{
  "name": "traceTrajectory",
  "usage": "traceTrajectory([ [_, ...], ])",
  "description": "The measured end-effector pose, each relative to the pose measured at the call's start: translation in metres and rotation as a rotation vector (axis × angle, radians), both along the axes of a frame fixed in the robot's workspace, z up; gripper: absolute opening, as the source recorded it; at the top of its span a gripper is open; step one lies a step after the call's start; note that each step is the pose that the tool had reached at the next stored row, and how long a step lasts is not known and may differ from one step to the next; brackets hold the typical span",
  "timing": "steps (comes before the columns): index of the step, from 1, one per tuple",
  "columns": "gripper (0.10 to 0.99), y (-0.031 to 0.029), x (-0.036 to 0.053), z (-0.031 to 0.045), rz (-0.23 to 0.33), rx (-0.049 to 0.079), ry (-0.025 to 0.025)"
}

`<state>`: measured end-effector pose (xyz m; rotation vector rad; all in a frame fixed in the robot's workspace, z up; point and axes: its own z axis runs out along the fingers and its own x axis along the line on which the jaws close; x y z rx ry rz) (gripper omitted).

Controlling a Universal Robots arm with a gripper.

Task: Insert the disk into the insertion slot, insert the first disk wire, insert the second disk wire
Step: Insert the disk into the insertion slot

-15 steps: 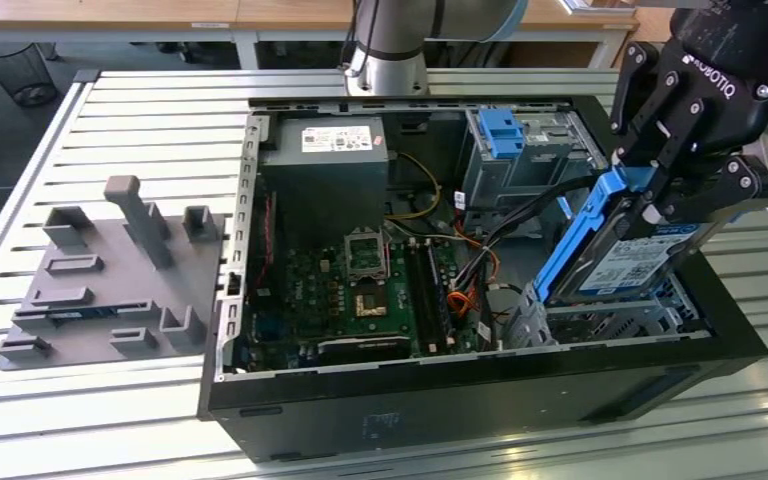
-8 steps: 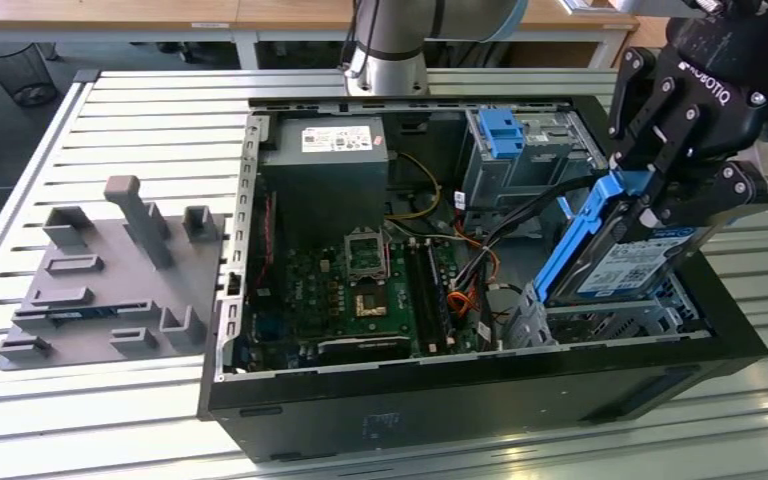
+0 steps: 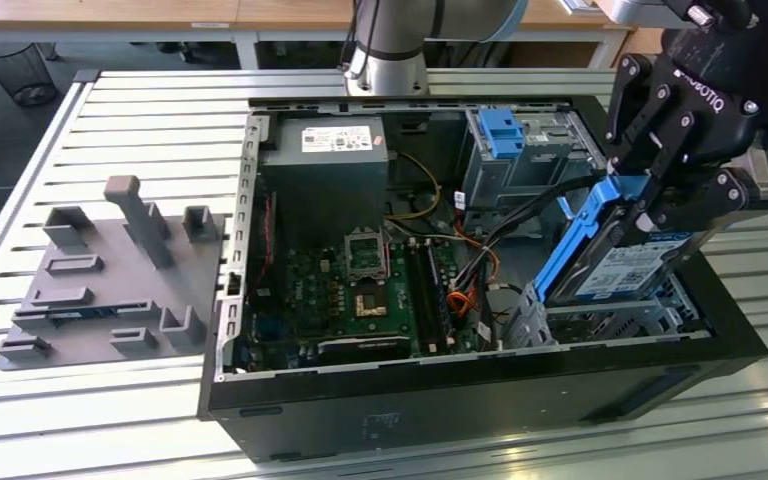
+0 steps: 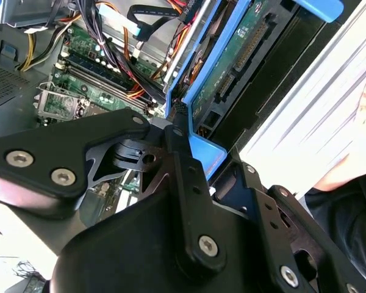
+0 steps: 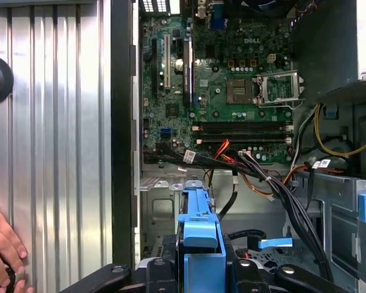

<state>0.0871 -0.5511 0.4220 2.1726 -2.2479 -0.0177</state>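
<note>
In the exterior view my gripper [image 3: 654, 195] is shut on the disk [image 3: 624, 262], a silver drive with a white-and-blue label in a bright blue carrier. The disk hangs steeply tilted, its lower end just above the insertion slot [image 3: 614, 322], a low perforated silver cage at the case's near corner on the exterior view's right. The first wrist view looks along the blue carrier [image 5: 198, 229] toward the slot's sheet metal [image 5: 161, 210]. The disk's green circuit-board underside [image 4: 235, 58] appears in the second wrist view. Black and orange wires [image 3: 491, 262] lie loose beside the slot.
A taller grey cage with a blue clip [image 3: 504, 132] stands behind the slot. The motherboard [image 3: 357, 290] and power supply [image 3: 337, 150] fill the open case. A grey fixture plate [image 3: 104, 290] lies at the exterior view's left. A person's hand [image 5: 3, 247] rests on the ribbed table.
</note>
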Motion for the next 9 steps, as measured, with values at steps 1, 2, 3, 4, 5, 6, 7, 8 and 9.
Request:
traceTrajectory([
  [1,0.365,0.0,0.0,-0.0006,0.0,0.0,0.0],
  [2,0.365,0.0,0.0,-0.0013,0.0,0.0,0.0],
  [3,0.365,0.0,0.0,-0.0019,0.0,0.0,0.0],
  [4,0.365,0.0,0.0,-0.0025,0.0,0.0,0.0001],
  [5,0.365,0.0,0.0,-0.0031,0.0,0.0,0.0],
  [6,0.365,0.0,0.0,-0.0037,0.0,0.0,0.0],
  [7,0.365,0.0,0.0,-0.0042,0.0,0.0,0.0],
  [8,0.365,0.0,0.0,-0.0048,0.0,0.0,0.0],
  [9,0.365,0.0,0.0,-0.0054,0.0,0.0,0.0],
])
